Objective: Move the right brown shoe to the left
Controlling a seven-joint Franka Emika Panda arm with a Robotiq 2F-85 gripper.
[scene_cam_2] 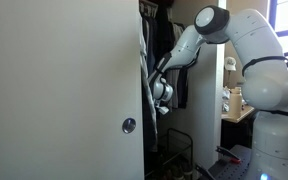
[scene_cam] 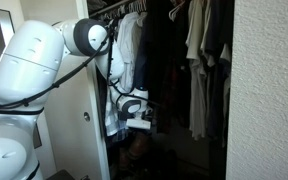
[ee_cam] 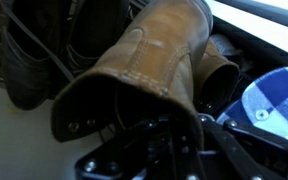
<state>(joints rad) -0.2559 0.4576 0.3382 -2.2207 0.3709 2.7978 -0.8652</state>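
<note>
- Reaching into a dark closet, the white robot arm (scene_cam: 44,70) shows in both exterior views (scene_cam_2: 254,50), its forearm angled down past the door edge.
- Standing beside the arm is a white closet door (scene_cam_2: 64,90), which fills much of an exterior view and carries a small round knob (scene_cam_2: 129,125).
- Hanging clothes (scene_cam: 204,60) fill the upper closet, with pale and dark shirts side by side on a rail.
- In the wrist view, the brown shoe (ee_cam: 144,60), a tan leather boot with stitched seams, takes up the middle of the picture. It lies tilted, with its open cuff towards the camera and its toe pointing away.
- A second brown shoe (ee_cam: 219,65) lies just behind it on the right, mostly hidden, with only its rounded cuff showing.
- Dark boots (ee_cam: 34,50) stand just beside the tan boot on its left.
- A blue-and-white checked cloth (ee_cam: 274,100) sits at the right edge.
- The gripper (ee_cam: 174,150) is right at the tan boot's cuff, and its dark fingers merge with the shadow there. I cannot tell whether it is gripping the leather or standing apart.
- In the exterior views the gripper (scene_cam: 136,118) hangs low inside the closet (scene_cam_2: 161,100), beside the lower part of the clothes.
</note>
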